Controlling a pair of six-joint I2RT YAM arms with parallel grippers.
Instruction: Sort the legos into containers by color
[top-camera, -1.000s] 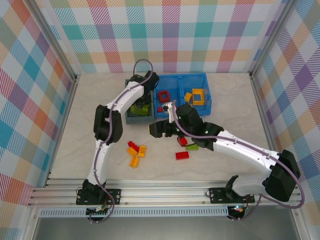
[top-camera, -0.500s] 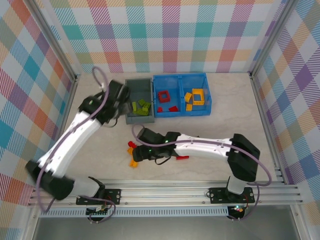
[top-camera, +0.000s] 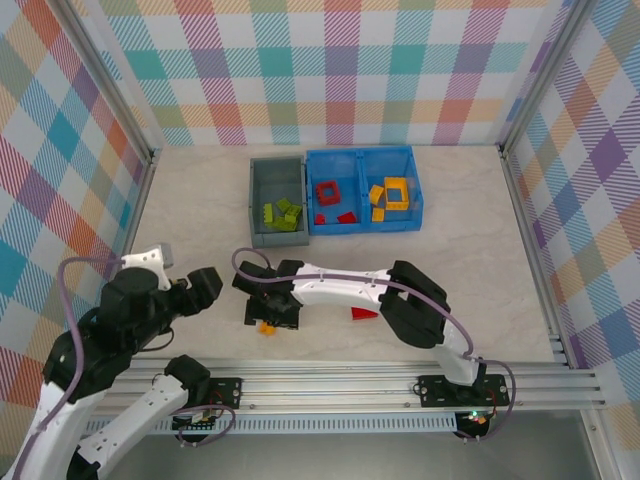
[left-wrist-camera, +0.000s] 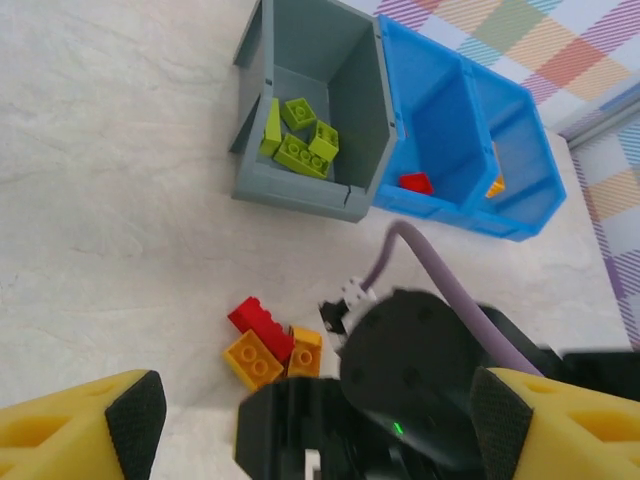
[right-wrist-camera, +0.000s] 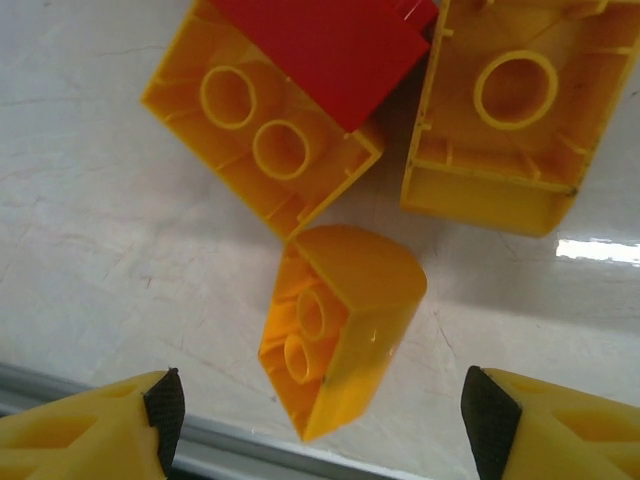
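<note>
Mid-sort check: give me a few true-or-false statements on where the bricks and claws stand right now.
1. The grey bin holds lime green legos. True.
2. The right claw grips a brick. False: it is open above a loose orange brick.
3. The blue bin has red pieces in its compartment beside the grey bin. True.
4. Every lego is binned. False: a red brick lies on the table.
5. The left claw is open. True.
</note>
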